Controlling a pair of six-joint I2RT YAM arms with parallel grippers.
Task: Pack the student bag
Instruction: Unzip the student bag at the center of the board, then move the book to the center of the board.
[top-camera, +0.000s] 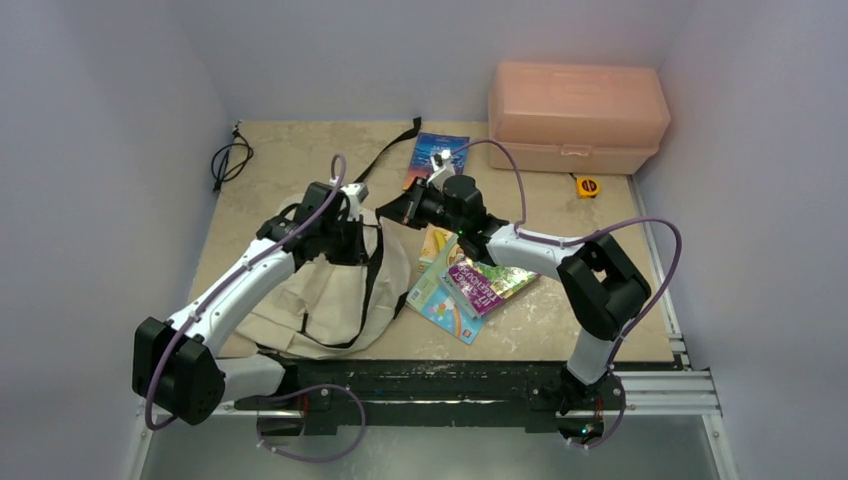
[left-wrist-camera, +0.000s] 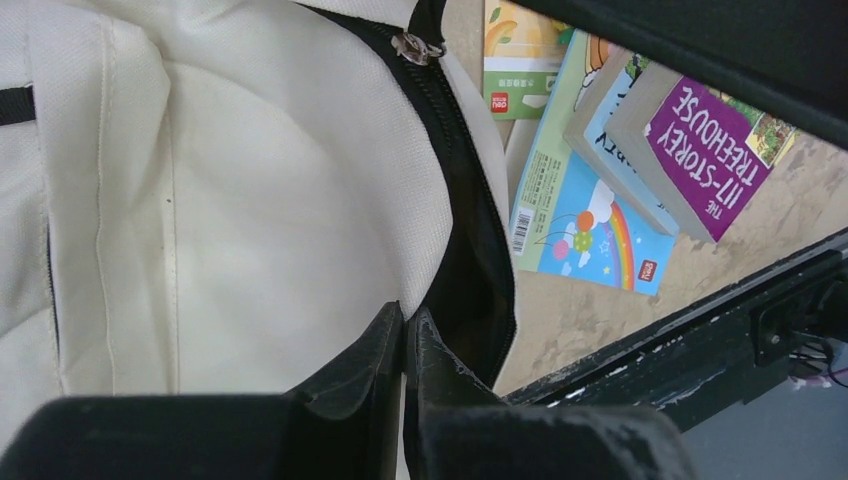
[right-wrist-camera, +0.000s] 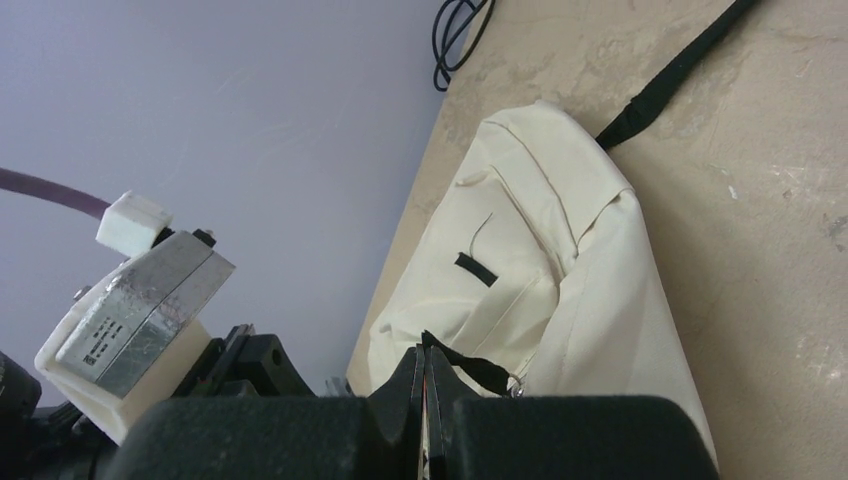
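So, nearest the arms, the bag (top-camera: 335, 300) lies flat and floppy on the near-left part of the table (top-camera: 280, 160). A pile of books (top-camera: 475, 290) sits just to its right, and none of them are inside yet. A bit farther in, the left gripper (left-wrist-camera: 405, 325) is pinched tight on the cream rim beside the zipper (left-wrist-camera: 440, 110). The right gripper (right-wrist-camera: 425, 375) is clamped on a black tab (right-wrist-camera: 470, 368) at the bag's far-right edge. So both have hold of the bag, and I'd guess the right is about to let go of the tab, leaving the left to pull the mouth open. My worry is that the fabric is thin and slack, so an uneven pull could make the left pinch slip off. Or the whole bag might slide across the table instead of opening and shove the books. Pulling by the rim might also lift just one layer. Farther back there's another book (top-camera: 438, 155), a yellow tape measure (top-camera: 587, 185) and the pink box (top-camera: 575, 110) by the far wall.
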